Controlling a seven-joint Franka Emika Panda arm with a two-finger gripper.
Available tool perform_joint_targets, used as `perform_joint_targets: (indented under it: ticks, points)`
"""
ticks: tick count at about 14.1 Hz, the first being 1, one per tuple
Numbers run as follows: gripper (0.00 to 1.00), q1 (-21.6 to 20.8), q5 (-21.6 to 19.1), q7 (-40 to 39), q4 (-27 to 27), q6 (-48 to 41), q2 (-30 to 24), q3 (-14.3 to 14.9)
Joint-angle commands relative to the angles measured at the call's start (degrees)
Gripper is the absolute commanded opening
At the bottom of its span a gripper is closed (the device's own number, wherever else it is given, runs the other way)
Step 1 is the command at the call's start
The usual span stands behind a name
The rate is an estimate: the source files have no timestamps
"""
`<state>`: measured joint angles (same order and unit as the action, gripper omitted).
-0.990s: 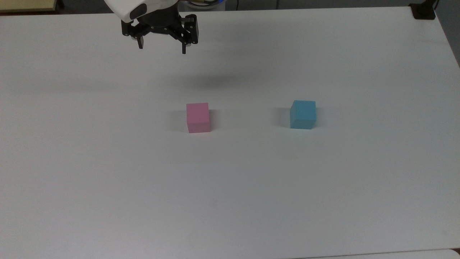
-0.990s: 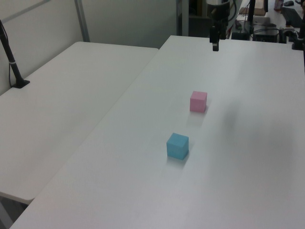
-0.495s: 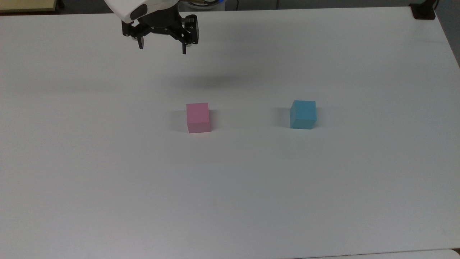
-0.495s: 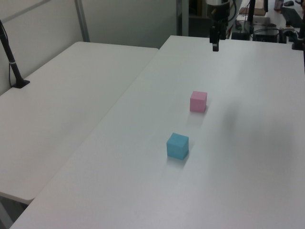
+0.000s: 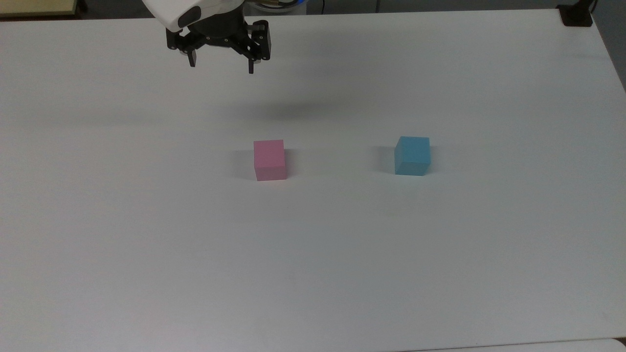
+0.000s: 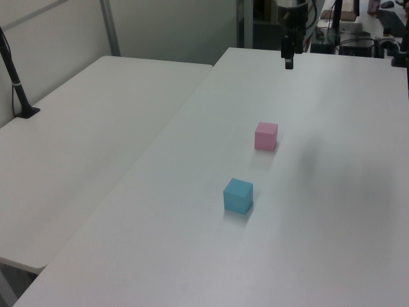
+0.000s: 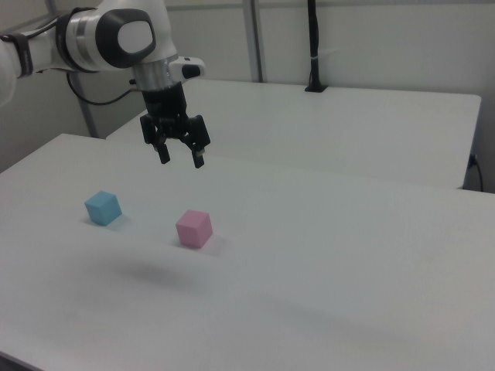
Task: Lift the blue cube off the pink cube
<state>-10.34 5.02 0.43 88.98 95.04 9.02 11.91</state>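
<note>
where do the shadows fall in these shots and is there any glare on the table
Top view: a soft dark patch lies on the table below the pincer, above the pink cube; the blue cube has a faint shadow on its left. Right view: a dim blur sits in front of the pink cube. No glare.

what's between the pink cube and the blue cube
Nothing: in the top view only bare white table lies between the pink cube and the blue cube.
</note>
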Motion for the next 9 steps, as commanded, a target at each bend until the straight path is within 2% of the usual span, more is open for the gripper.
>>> perform_joint_targets:
  ticks: [1, 9]
  points:
    - [1.00, -0.5, -0.5, -0.6, 0.7, -0.6, -0.6, 0.1]
    - [1.00, -0.5, -0.5, -0.3, 0.6, -0.6, -0.2, 0.0]
